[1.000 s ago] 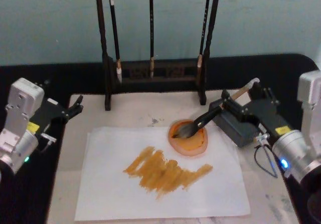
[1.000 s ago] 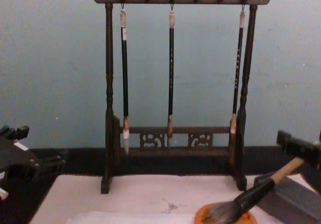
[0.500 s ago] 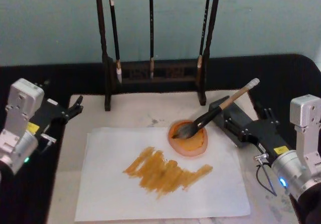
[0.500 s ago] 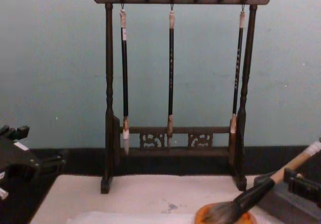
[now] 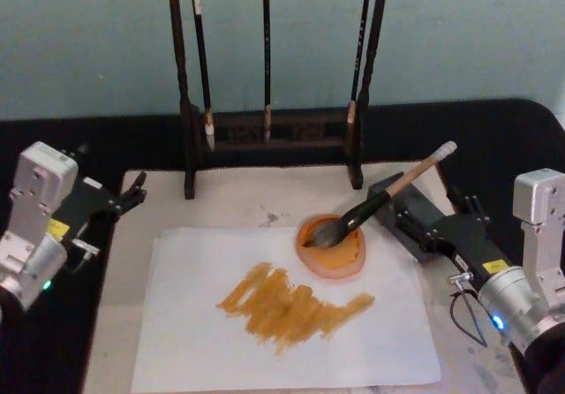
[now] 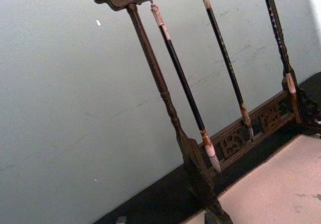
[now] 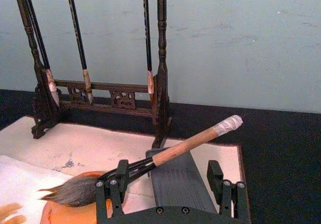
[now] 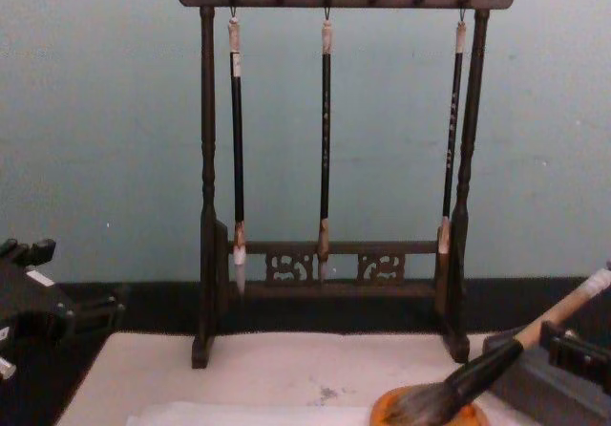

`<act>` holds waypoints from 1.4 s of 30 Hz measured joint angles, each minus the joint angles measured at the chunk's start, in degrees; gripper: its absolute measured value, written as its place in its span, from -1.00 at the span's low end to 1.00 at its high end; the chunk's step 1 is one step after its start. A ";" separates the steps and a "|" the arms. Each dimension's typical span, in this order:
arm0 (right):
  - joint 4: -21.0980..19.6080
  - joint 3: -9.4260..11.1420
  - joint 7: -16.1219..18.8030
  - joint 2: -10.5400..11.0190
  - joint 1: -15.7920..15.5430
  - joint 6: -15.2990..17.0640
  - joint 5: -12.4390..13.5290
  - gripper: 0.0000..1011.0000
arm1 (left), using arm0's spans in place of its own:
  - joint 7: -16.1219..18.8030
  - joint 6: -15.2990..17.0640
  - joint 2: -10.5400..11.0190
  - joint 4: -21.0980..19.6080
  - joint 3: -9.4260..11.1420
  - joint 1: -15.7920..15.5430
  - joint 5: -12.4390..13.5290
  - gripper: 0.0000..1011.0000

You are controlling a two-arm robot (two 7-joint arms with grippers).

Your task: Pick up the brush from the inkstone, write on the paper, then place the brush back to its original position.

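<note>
brush (image 8: pixel 496 359) rests in inkstone (image 8: pixel 428 414)

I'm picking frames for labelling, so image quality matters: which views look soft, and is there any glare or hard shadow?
Head view: soft throughout, the brush in the inkstone fuzzy-edged, no glare on the paper. Right wrist view: crisper, the brush's bristles distinct. Chest view: even light, no hard shadows.

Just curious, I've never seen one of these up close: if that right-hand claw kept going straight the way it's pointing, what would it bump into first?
Probably the grey block, lying just ahead between the right gripper's open fingers, with the brush handle leaning across it. Depth is hard to judge.
</note>
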 joint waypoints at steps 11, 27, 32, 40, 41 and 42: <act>-0.13 -0.16 -0.13 0.11 0.02 -0.04 -0.07 0.98 | 0.00 0.00 0.00 0.00 0.00 0.00 0.00 1.00; -0.22 -0.24 -0.26 0.20 0.02 -0.10 -0.15 0.98 | 0.00 0.00 0.00 0.00 0.00 0.00 0.00 1.00; -0.23 -0.25 -0.27 0.20 0.02 -0.11 -0.16 0.98 | 0.00 0.00 0.00 0.00 0.00 0.00 0.00 1.00; -0.23 -0.25 -0.28 0.20 0.02 -0.11 -0.16 0.98 | 0.00 0.00 0.00 0.00 0.00 0.00 0.00 1.00; -0.23 -0.25 -0.28 0.20 0.02 -0.11 -0.16 0.98 | 0.00 0.00 0.00 0.00 0.00 0.00 0.00 1.00; -0.23 -0.25 -0.28 0.20 0.02 -0.11 -0.16 0.98 | 0.00 0.00 0.00 0.00 0.00 0.00 0.00 1.00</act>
